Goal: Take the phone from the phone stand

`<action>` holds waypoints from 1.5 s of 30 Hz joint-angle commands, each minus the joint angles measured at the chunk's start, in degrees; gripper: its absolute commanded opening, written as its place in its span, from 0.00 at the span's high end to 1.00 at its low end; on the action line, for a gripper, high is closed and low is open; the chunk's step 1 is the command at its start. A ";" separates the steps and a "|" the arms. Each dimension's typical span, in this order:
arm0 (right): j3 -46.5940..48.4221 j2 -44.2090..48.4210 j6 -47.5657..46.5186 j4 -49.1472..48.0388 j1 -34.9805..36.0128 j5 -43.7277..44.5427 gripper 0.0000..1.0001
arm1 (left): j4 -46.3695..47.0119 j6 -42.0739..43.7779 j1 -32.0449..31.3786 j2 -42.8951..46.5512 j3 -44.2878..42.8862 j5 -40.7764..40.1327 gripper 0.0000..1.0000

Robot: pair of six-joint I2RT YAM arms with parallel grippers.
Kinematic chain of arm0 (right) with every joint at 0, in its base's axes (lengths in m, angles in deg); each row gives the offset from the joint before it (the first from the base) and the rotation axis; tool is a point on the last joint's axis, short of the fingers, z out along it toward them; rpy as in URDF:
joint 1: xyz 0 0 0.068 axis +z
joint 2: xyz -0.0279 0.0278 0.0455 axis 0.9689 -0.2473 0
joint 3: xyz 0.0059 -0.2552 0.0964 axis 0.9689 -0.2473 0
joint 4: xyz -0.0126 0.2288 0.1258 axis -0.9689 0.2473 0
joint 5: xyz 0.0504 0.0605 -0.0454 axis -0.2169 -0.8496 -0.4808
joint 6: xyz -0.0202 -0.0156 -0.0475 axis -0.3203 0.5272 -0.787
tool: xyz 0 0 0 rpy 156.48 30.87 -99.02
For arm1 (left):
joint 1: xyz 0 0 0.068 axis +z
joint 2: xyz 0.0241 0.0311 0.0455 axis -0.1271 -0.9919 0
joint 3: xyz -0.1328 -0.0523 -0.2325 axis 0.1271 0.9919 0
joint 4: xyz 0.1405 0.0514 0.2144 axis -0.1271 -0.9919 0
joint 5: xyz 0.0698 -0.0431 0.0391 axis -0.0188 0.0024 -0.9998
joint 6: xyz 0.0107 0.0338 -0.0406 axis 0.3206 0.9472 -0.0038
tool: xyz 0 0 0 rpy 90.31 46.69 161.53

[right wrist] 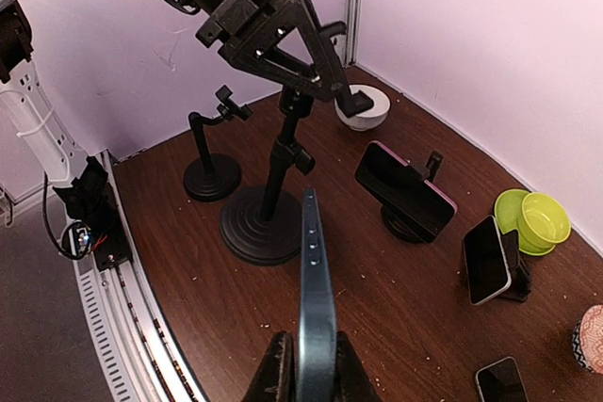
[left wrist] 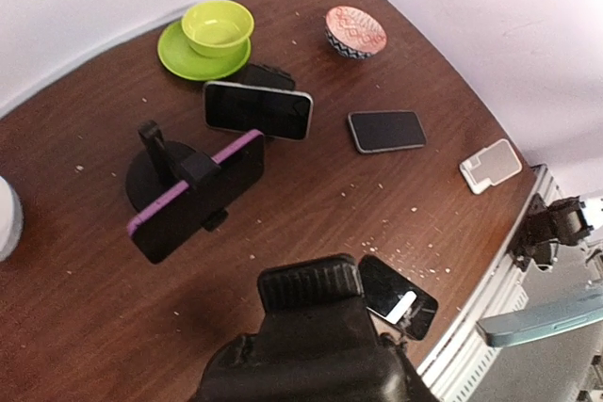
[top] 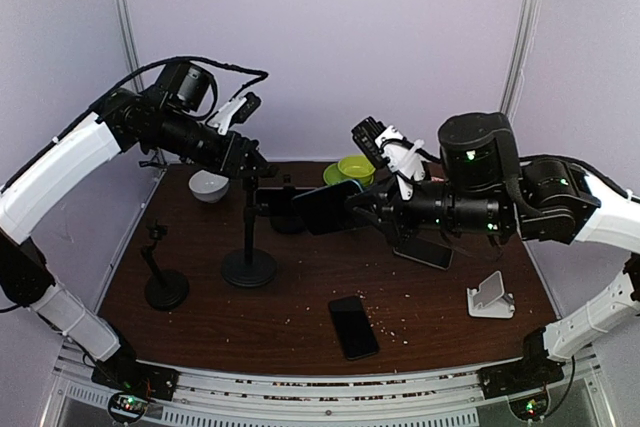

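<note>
Right wrist: right claw [right wrist: 316, 369] pinches phone [right wrist: 315, 270], prob. off stand [right wrist: 273, 185].

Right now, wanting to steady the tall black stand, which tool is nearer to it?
Left. The left tool sits at the top of the tall black stand; the right tool, gripping a blue phone, hangs apart from it.

Tall stand [top: 248, 267] left of bench [top: 300, 292] centre, short stand [top: 165, 289] just left of it; held phone [top: 325, 207] in right end effector [right wrist: 303, 364], right of tall stand. Flat phone [top: 353, 327] near front edge; wedge stand [top: 490, 297] far right.
</note>
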 commanded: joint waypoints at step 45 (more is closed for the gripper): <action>-41.49 31.96 35.96 -9.26 -19.43 2.21 1.00 | 53.65 10.72 27.04 1.71 34.87 2.88 0.67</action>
